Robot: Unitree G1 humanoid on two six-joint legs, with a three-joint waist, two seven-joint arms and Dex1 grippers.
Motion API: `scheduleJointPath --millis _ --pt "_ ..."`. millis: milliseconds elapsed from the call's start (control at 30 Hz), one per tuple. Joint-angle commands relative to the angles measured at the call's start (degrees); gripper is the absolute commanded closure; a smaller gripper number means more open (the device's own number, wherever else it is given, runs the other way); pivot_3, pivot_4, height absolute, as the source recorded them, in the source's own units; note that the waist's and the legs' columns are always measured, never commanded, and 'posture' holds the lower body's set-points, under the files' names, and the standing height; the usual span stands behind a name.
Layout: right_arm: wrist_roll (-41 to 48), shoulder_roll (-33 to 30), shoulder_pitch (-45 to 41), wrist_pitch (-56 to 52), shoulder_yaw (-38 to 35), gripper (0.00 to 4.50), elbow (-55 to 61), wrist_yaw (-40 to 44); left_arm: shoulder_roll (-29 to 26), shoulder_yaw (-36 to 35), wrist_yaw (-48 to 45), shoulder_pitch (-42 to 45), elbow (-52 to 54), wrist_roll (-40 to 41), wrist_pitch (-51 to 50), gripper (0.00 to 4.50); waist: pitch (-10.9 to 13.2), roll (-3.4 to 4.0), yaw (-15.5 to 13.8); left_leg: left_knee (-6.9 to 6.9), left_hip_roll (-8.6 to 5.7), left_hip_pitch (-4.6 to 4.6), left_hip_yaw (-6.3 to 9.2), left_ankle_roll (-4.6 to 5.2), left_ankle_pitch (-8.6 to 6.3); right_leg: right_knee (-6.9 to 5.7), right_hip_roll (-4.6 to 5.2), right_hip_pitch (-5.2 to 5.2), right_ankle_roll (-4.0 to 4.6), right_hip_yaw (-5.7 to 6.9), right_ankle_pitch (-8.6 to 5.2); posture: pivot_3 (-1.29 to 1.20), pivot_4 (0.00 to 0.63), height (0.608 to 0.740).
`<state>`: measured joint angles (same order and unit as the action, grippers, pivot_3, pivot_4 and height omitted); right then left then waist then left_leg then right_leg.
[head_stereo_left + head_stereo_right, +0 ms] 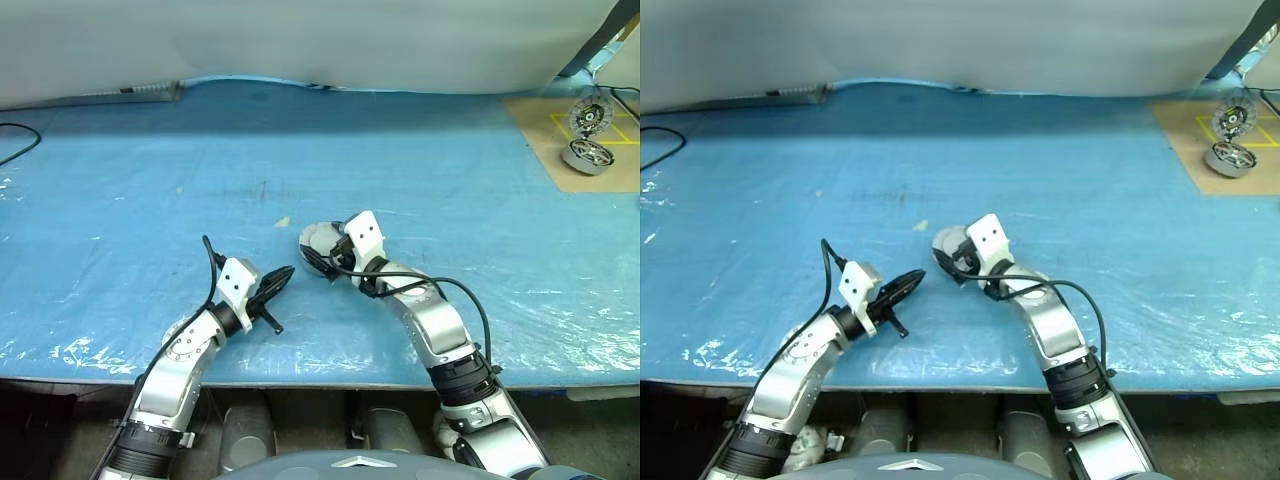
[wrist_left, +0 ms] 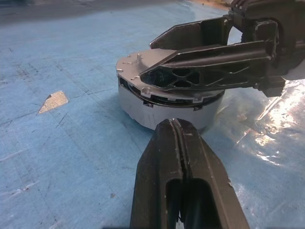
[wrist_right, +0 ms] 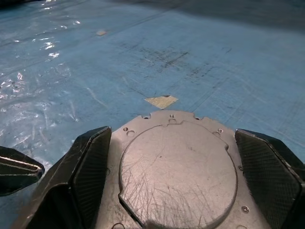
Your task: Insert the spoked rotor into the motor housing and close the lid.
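Lid down on housing; a knock from either gripper is the risk.
The left gripper (image 2: 177, 143), pressed together, is held just beside the motor housing (image 2: 162, 107); over its lid (image 3: 178, 169) the right gripper (image 3: 178, 191) is spread wide, so the housing could be dragged if a finger catches the rim.

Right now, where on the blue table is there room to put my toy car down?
The blue table is bare from the left gripper back to the white wall. The crowded spots are around the motor housing, where both grippers meet, and the far right corner with the brown mat and its metal parts.
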<state>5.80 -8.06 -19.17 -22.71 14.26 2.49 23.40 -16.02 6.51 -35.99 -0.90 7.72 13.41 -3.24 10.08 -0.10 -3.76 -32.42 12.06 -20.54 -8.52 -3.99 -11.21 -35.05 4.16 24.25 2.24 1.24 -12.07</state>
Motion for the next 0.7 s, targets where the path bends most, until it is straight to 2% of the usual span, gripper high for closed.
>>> scheduleJointPath --millis 33,67,700 --pt "-1.46 0.03 0.54 1.76 0.94 1.33 -0.64 -0.02 -0.37 -0.39 -0.06 -0.36 2.68 0.75 0.03 4.50 0.00 0.00 0.00 0.00 0.00 -0.01 0.00 0.00 0.00 0.00 0.00 0.00 0.00 0.00 0.00 0.00 0.150 0.740" --pt "-1.85 -0.05 0.56 2.23 1.03 1.52 -0.78 -0.09 -0.39 -0.44 -0.04 -0.36 2.63 0.75 0.06 4.50 0.00 0.00 0.00 0.00 0.00 -0.01 0.00 0.00 0.00 -0.01 0.00 0.00 0.00 0.00 0.00 0.00 0.150 0.740" --pt "-6.61 -1.91 0.36 5.88 2.74 1.51 -3.55 -0.09 -0.01 -0.46 -0.21 -0.87 0.63 0.32 1.98 4.50 -0.03 -0.01 0.02 -0.03 0.00 -0.01 0.00 0.01 0.00 -0.05 0.00 -0.05 0.00 -0.03 0.00 0.00 0.150 0.740"
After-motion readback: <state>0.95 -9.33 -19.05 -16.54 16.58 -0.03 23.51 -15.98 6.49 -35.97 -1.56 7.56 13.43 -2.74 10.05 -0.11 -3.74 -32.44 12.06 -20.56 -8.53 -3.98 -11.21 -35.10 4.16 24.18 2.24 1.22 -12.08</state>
